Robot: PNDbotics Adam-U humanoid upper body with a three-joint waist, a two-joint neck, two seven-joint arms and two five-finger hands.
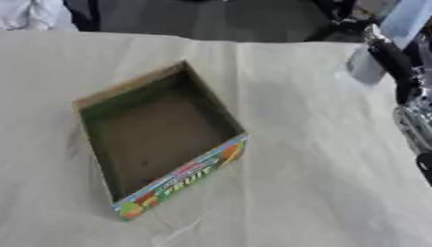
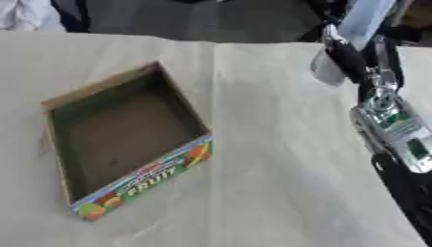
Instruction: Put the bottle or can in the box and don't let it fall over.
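Box: the open cardboard box [image 1: 156, 137] sits on the cloth-covered table [image 1: 320, 193], toward our left and turned at an angle. Its front panel carries fruit pictures and the word FRUIT. We see nothing inside it.

Bottle: a tall, pale blue-grey bottle [image 2: 347, 41] is at the far right of the table, tilted, its base well above the cloth. It is well apart from the box.

Right hand: our right hand [image 2: 344, 54] comes in from the lower right. Dark fingers lie along the bottle's side and seem to wrap it, so we judge it closed on the bottle, though the contact is blurred.

Left hand: it shows in neither eye view.

Step in hand: we judge that we are bringing the bottle from the right edge over toward the box.

How to do it well: we should right the bottle before it reaches the box, carry it high enough to pass over the near wall, then lower it straight onto the middle of the floor. We should let go only once the base sits flat.

Risk: setting it down tilted or catching a wall could tip it.
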